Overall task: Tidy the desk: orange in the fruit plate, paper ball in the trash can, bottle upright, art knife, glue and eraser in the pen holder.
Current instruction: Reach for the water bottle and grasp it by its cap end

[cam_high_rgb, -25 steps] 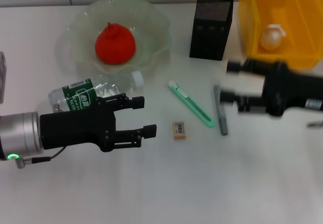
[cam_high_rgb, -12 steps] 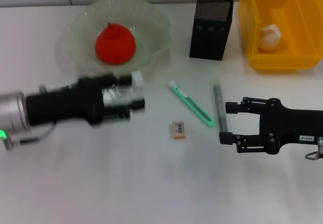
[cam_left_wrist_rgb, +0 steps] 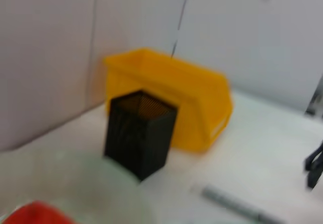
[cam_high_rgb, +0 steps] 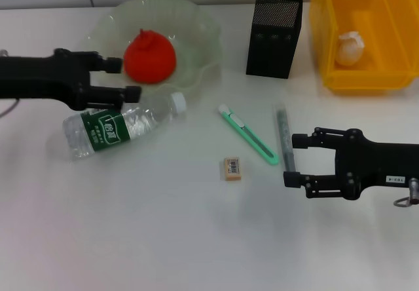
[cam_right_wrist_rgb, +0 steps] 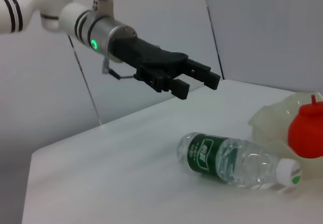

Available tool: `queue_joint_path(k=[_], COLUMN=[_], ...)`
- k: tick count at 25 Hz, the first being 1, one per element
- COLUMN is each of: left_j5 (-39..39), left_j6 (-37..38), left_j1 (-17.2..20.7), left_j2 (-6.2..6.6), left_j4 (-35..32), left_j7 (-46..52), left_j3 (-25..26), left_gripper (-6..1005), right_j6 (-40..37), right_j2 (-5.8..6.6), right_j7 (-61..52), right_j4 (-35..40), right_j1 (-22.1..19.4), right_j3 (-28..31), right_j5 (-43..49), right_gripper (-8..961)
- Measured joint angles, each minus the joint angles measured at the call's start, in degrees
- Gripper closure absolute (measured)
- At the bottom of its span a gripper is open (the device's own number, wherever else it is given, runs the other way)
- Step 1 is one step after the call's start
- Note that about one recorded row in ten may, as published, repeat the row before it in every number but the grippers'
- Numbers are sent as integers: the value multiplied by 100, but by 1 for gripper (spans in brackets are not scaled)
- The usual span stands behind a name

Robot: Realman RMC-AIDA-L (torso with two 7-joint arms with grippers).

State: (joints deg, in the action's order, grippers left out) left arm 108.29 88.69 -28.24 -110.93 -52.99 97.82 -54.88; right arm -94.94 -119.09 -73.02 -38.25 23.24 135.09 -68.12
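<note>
The bottle (cam_high_rgb: 118,126) lies on its side on the desk (cam_high_rgb: 163,238), cap toward the fruit plate (cam_high_rgb: 196,22); it also shows in the right wrist view (cam_right_wrist_rgb: 237,158). The orange (cam_high_rgb: 149,56) sits in the plate. My left gripper (cam_high_rgb: 124,78) is open and empty, above the bottle beside the plate. My right gripper (cam_high_rgb: 292,159) is open and empty, just right of the glue (cam_high_rgb: 283,139). The art knife (cam_high_rgb: 247,134) and the eraser (cam_high_rgb: 232,168) lie mid-desk. The paper ball (cam_high_rgb: 349,47) is in the trash can (cam_high_rgb: 386,75). The pen holder (cam_high_rgb: 273,35) stands upright.
The left wrist view shows the pen holder (cam_left_wrist_rgb: 139,133), the trash can (cam_left_wrist_rgb: 176,98) behind it and the glue (cam_left_wrist_rgb: 232,204). A wall runs along the desk's far edge. The right wrist view shows the left gripper (cam_right_wrist_rgb: 199,80) above the bottle.
My left gripper has moved from the near side of the bottle, across it, to its far side by the plate. My right gripper came down from the trash can, then stayed by the glue.
</note>
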Motion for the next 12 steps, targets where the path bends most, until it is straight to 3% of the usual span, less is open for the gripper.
queue_joint_path(k=[3, 7, 12], left_j5=[654, 1527, 2747], left_j6=[52, 144, 383], left_j1=[-129, -346, -831], left_j2=[1, -91, -364], left_j4=[-487, -1116, -1516], left_j7=[423, 999, 1489], left_j3=[90, 42, 23], left_gripper=[200, 200, 200], right_j6=[47, 61, 94], right_j2=[0, 0, 0], right_j7=[-26, -90, -178], right_j4=[1, -1, -29], right_j1=[11, 22, 23], right_j3=[-1, 0, 0], right_j5=[12, 20, 26], right_gripper=[151, 151, 150])
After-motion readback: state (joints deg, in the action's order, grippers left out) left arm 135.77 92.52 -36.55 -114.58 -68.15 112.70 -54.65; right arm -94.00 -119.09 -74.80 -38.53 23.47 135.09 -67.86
